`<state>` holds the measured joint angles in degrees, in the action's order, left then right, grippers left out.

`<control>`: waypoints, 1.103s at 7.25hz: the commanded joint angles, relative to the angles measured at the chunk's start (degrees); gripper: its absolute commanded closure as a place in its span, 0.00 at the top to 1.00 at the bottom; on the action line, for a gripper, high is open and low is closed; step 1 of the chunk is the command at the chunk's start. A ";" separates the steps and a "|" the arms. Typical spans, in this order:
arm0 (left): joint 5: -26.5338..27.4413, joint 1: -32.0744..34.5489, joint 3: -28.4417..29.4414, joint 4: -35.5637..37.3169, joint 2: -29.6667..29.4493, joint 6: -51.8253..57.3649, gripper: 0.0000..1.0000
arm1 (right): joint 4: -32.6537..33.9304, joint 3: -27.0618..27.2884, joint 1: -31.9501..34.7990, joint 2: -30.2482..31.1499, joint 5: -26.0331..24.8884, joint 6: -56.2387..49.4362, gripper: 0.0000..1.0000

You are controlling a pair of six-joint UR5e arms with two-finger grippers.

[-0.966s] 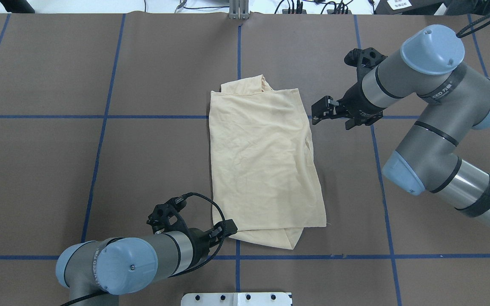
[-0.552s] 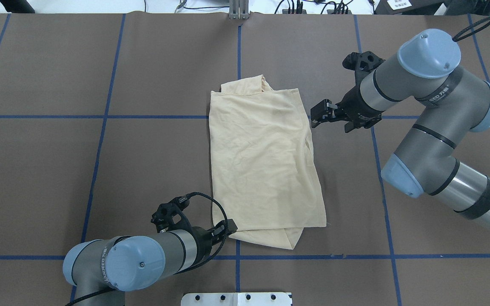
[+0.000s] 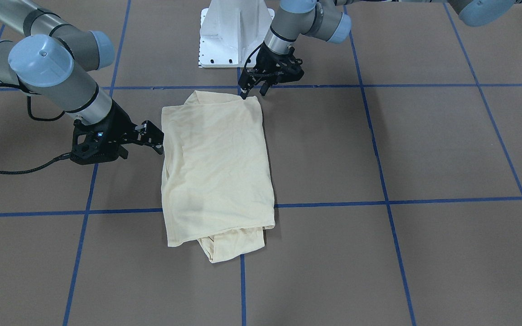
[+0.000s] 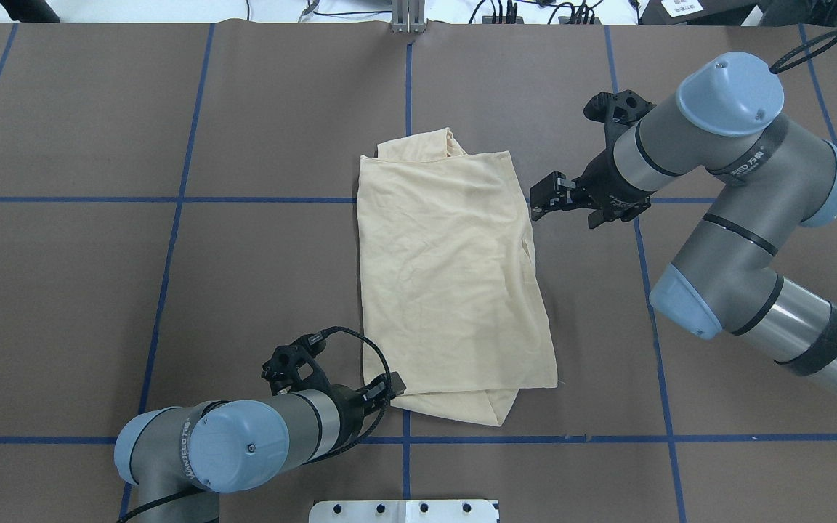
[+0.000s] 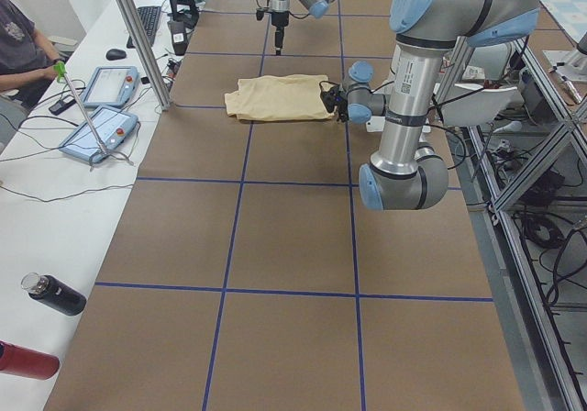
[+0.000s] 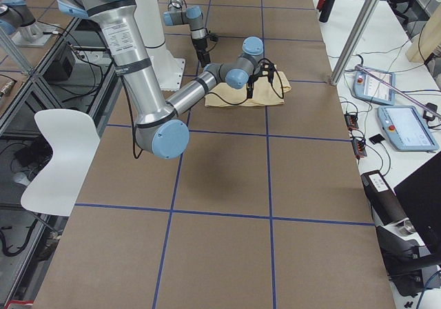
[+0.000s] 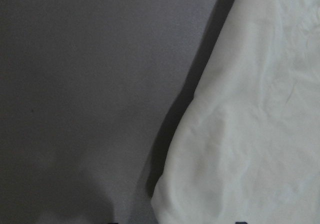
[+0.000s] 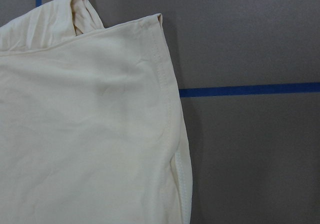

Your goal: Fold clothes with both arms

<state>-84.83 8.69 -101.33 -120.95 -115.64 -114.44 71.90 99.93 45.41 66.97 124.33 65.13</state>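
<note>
Clothes (image 4: 451,283), a single cream-yellow garment already folded into a narrow oblong, are laid flat near the middle of the bench (image 4: 280,109), with the long axis running straight away from the robot's base. The near-left corner is met by the left end effector (image 4: 391,386). Its fingers are seen spread in the wrist view, with the corner lying between them but not pinched. The right end effector (image 4: 540,202) is held just beside the right-hand long edge, toward the far end, fingers likewise spread and nothing gripped. The fabric lies to its left across a narrow gap. The left arm is judged the nearer to a grasp. A further fold across the long axis is presumably called for, so the right end effector would first have to be brought onto the edge.
</note>
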 commanded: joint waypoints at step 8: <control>-0.08 0.36 0.70 0.01 -1.08 0.09 0.37 | 0.09 -0.26 0.03 0.09 0.12 -0.09 1.00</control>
<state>-84.90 8.83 -100.19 -120.94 -116.71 -114.45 71.98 99.73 45.44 67.06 124.45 65.05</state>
